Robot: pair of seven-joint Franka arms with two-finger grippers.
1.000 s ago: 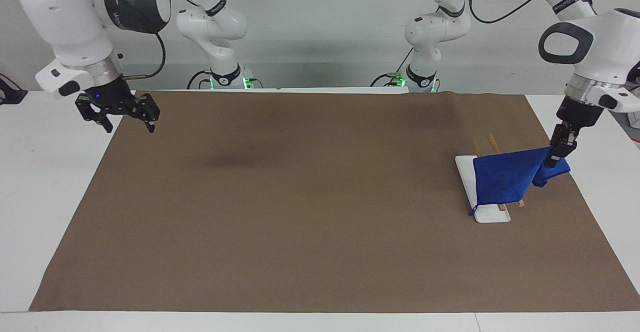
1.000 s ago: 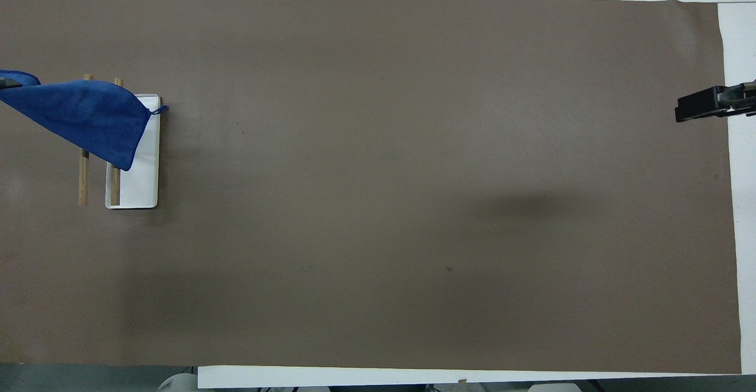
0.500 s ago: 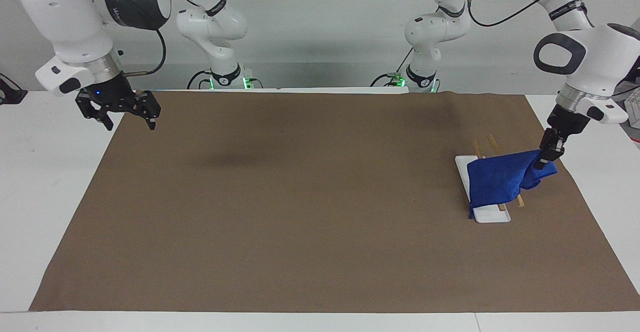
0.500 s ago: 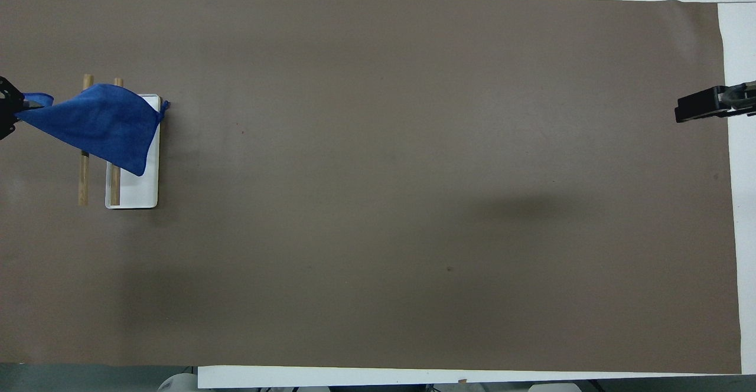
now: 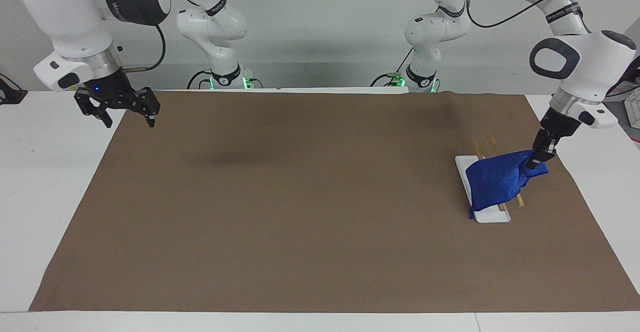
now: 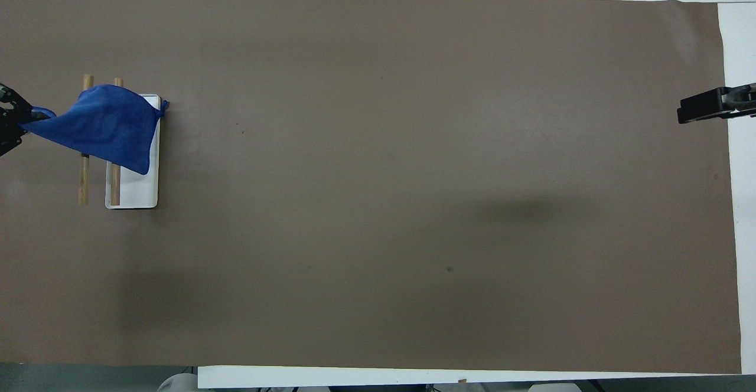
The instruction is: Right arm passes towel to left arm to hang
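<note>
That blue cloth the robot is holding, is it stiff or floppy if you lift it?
Probably floppy: the towel, pinched at one corner by the left gripper, sags in soft folds over the wooden rack. It likely weighs little, hanging from that single pinch.

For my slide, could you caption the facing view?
Left gripper drapes towel over rack; right gripper waits, open.

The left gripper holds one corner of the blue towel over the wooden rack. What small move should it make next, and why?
Probably open the left gripper and let go. The towel already drapes over the two wooden bars on the white base, with only its held corner raised. The right gripper waits open at its own end of the table.
</note>
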